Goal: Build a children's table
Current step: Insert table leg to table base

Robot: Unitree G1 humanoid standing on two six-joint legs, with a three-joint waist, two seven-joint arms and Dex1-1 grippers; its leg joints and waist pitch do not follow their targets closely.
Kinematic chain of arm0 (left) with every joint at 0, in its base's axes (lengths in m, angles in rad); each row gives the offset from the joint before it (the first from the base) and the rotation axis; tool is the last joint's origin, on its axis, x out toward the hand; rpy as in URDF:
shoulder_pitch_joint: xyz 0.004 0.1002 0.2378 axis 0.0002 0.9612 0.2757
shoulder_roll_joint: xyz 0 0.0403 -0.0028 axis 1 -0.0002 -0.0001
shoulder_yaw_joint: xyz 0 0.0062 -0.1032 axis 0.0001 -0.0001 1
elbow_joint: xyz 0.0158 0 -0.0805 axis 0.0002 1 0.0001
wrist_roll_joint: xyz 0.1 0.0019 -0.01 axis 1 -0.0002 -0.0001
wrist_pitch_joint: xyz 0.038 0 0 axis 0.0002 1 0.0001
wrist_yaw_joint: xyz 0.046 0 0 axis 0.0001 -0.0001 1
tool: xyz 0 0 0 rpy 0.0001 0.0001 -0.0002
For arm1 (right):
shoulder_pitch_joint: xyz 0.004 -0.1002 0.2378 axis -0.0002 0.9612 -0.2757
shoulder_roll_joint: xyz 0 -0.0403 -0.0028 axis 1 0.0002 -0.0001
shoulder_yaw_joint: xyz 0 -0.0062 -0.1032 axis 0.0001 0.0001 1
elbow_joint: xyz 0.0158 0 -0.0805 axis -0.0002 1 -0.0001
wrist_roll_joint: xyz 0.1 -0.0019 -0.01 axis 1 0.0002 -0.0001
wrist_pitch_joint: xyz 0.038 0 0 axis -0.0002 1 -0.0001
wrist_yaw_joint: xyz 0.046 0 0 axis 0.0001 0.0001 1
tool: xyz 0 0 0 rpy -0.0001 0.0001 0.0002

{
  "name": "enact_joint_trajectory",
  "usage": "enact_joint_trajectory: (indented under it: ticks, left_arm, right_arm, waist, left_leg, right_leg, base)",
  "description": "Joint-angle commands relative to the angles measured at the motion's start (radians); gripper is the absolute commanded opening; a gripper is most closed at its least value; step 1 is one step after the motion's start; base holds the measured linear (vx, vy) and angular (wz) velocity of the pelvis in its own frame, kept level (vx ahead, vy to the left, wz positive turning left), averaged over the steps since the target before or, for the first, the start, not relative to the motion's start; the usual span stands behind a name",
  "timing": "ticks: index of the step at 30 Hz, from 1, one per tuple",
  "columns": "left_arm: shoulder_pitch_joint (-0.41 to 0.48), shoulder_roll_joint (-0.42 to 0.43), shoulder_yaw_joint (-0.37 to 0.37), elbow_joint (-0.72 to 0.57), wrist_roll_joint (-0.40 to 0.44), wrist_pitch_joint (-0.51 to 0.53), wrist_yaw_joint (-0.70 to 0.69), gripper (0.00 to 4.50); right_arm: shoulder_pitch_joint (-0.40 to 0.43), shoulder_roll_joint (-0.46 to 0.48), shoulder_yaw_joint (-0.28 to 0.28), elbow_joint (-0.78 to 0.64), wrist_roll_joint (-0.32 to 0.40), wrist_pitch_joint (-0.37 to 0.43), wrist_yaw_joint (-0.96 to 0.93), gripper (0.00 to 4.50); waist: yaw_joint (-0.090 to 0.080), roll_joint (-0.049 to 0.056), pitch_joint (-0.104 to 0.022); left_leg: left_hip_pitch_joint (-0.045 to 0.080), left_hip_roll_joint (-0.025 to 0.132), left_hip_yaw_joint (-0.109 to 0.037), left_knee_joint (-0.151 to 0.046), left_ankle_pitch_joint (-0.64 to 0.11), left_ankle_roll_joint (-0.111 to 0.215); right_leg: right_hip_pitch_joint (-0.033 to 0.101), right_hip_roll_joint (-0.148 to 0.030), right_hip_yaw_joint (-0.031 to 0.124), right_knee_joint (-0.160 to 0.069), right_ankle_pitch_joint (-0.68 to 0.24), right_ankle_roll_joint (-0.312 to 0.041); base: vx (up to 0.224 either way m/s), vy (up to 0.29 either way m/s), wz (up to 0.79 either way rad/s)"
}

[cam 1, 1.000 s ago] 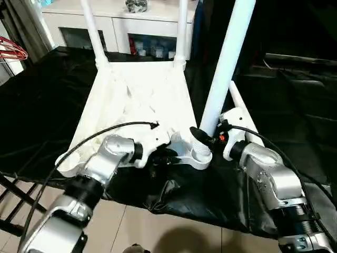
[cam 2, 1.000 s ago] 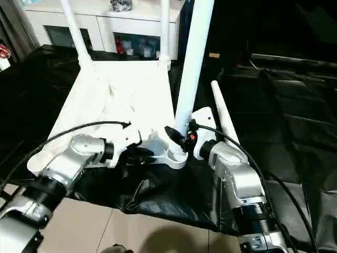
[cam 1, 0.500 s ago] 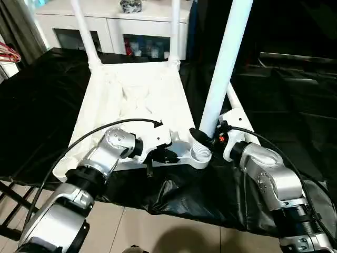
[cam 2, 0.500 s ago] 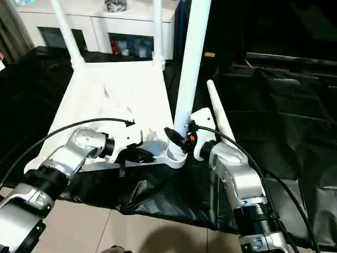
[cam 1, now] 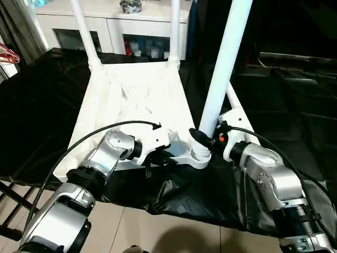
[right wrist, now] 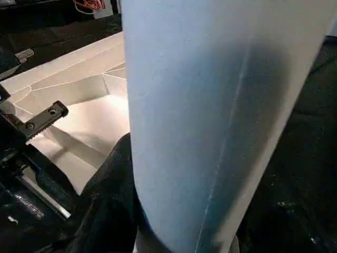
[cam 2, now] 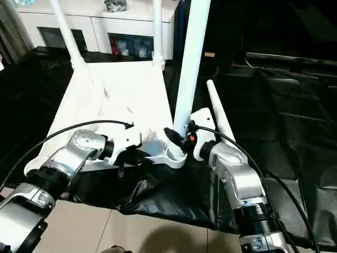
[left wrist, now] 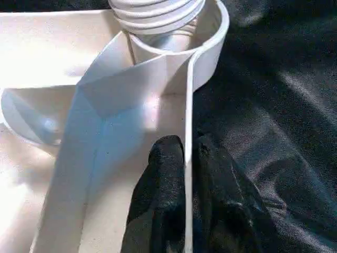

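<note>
The children's table top lies upside down on a black cloth, with two white legs standing in its far corner sockets. A third leg stands upright in the near right socket, and my right gripper is shut around its lower end, one black finger against it. My left gripper pinches the thin near rim just left of that socket, one finger on each side. A fourth leg lies loose on the cloth behind my right wrist.
A white cabinet with shelf openings stands behind the work surface. The black cloth hangs over the near edge, tiled floor below. A dark chair frame sits at the near left. Black cables loop over both forearms.
The camera has tilted a little. My left gripper has shifted slightly along the near rim while staying on it. The right gripper and its leg have not moved.
</note>
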Motion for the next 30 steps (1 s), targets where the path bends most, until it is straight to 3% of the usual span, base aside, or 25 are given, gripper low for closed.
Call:
enact_joint_trajectory:
  ticks: [1, 9, 14, 21, 30]
  left_arm:
    - [-0.015, 0.006, 0.012, 0.007, -0.01, 0.006, -0.02, 0.57]
    - [-0.008, -0.002, 0.039, 0.002, -0.047, 0.008, -0.051, 0.02]
    - [0.001, -0.003, 0.051, -0.008, -0.051, 0.022, -0.057, 0.0]
    - [0.031, -0.004, 0.068, -0.034, -0.067, 0.04, -0.052, 0.0]
    - [0.077, -0.017, 0.101, -0.083, -0.086, 0.057, -0.02, 0.0]
  right_arm:
    - [0.0, -0.001, 0.005, -0.023, 0.003, 0.012, 0.005, 1.89]
    - [-0.001, -0.012, 0.004, -0.025, 0.013, 0.033, 0.022, 1.89]
    - [0.002, -0.023, 0.012, -0.029, 0.018, 0.052, 0.041, 1.89]
    - [0.0, -0.029, 0.017, -0.042, 0.027, 0.076, 0.056, 1.89]
    - [0.006, -0.041, 0.03, -0.054, 0.03, 0.119, 0.084, 1.89]
  waist:
    - [0.002, -0.001, -0.072]
    - [0.001, 0.0, -0.072]
    - [0.002, -0.006, -0.072]
    - [0.0, -0.003, -0.07]
    - [-0.002, -0.009, -0.069]
  left_leg:
    - [0.028, 0.064, -0.026, -0.074, -0.161, 0.01]
    - [0.028, 0.065, -0.027, -0.074, -0.157, 0.014]
    - [0.028, 0.065, -0.025, -0.074, -0.156, 0.019]
    - [0.027, 0.065, -0.026, -0.075, -0.161, 0.018]
    - [0.026, 0.065, -0.024, -0.074, -0.145, 0.028]
  right_leg:
    - [0.046, -0.102, 0.056, -0.074, 0.029, -0.247]
    - [0.047, -0.102, 0.056, -0.072, 0.046, -0.251]
    - [0.048, -0.103, 0.056, -0.074, 0.033, -0.25]
    - [0.047, -0.104, 0.056, -0.076, 0.012, -0.248]
    - [0.046, -0.103, 0.057, -0.079, -0.009, -0.241]
  base:
    - [0.0, 0.0, 0.0]
    - [0.0, 0.0, 0.0]
    - [0.0, 0.0, 0.0]
    - [0.0, 0.0, 0.0]
    - [0.0, 0.0, 0.0]
